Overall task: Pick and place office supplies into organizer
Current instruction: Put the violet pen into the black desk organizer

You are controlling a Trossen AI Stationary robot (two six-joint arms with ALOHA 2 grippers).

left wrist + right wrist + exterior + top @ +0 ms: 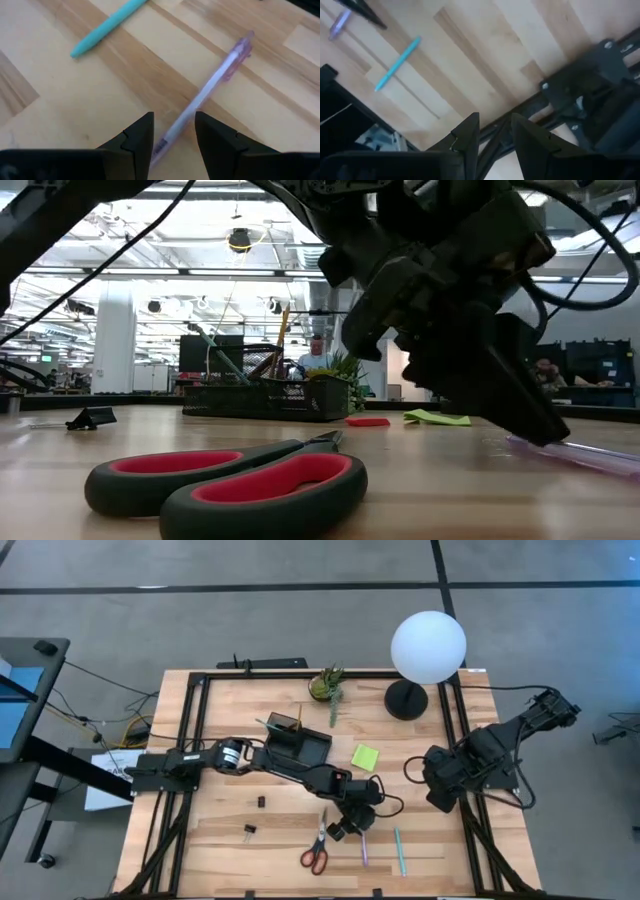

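Note:
A purple pen (220, 75) lies flat on the wooden table near its front edge, and a teal pen (107, 27) lies beside it. My left gripper (173, 135) is low over the purple pen, slanting down and open. One finger stands on each side of the pen's near end, and I see no touch. Red-handled scissors (318, 845) lie to the left of the pens. The black organizer (298, 745) stands mid-table with pencils upright in it. My right gripper (494, 135) hovers open above the table's right edge, pointing down.
A lime-green sticky pad (365, 756) lies right of the organizer, with a small red-orange eraser (368, 421) near it. Two black clips (261, 801) (249, 830) lie front left. A potted plant (328, 685) and a globe lamp (428, 645) stand at the far edge.

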